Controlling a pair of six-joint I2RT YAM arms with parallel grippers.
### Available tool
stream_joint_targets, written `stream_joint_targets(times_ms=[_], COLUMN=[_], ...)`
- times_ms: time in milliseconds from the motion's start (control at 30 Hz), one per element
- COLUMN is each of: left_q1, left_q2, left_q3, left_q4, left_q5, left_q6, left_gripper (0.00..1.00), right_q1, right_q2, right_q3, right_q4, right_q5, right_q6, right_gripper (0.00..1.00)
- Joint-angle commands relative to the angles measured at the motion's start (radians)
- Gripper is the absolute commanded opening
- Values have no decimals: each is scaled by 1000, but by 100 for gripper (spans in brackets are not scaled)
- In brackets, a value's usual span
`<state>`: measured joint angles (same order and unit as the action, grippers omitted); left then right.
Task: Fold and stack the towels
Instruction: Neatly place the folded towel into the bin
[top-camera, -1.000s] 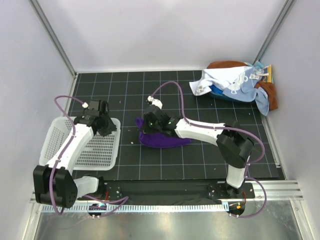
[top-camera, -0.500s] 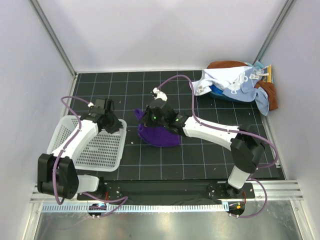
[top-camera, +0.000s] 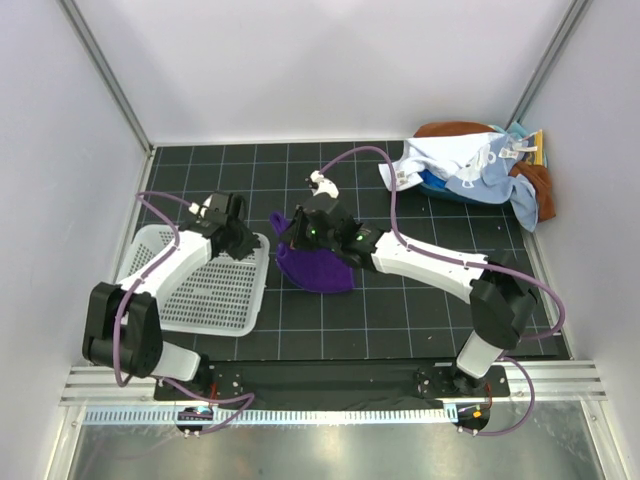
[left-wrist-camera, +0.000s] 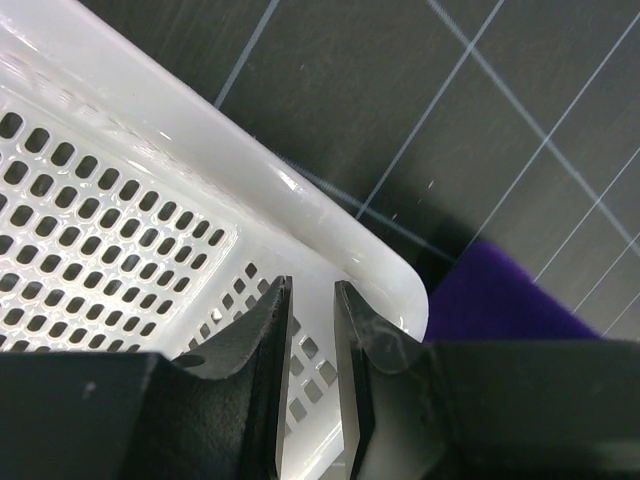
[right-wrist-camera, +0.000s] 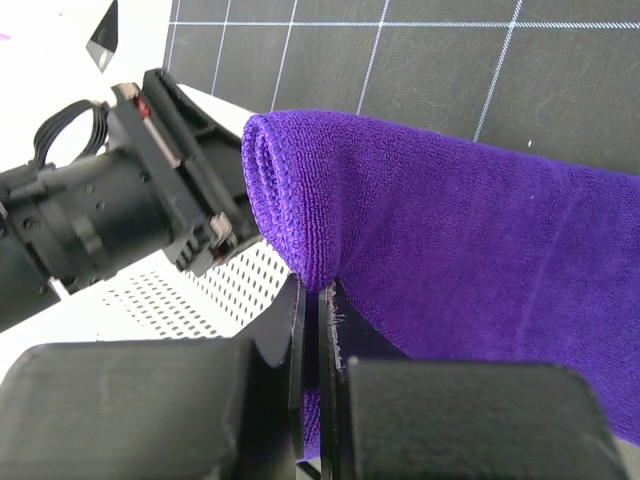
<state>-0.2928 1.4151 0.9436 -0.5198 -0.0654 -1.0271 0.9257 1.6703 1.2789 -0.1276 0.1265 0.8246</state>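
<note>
Top view: our left arm bends out from the near left corner, and the left gripper sits at the far right corner of the basket. The right arm stretches low from the near right toward the middle of the table. The right gripper is on the purple towel, just beside the basket. The other towels are heaped in the far right corner, the brown one mostly buried. Bare grid shows between heap and purple towel.

Left wrist: the fingers sit nearly together, inside the basket by its rounded corner. A bit of purple is cut off behind.

Right wrist: the fingers are pressed tight on a raised fold of the purple towel. The left gripper is close by, and the basket's rim is partly hidden.
</note>
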Motion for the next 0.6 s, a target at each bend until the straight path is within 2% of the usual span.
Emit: stream_joint_targets(times_ms=[0,267,567], left_q1=[-3,-3,-3], left_q2=[33,102,15], left_q3=[67,162,216], left_q4=[90,90,0], left_q5=[-30,-1,-8], left_q6=[-48,-16,88], left_gripper=[27,28,40], right_q1=[-1,-2,-1], right_q2=[-60,-83,-121], right_q3=[0,7,39], right_q4=[46,34,16], right_q5=[-2,4,7], right_q6=[15,13,41], right_gripper=[1,1,1])
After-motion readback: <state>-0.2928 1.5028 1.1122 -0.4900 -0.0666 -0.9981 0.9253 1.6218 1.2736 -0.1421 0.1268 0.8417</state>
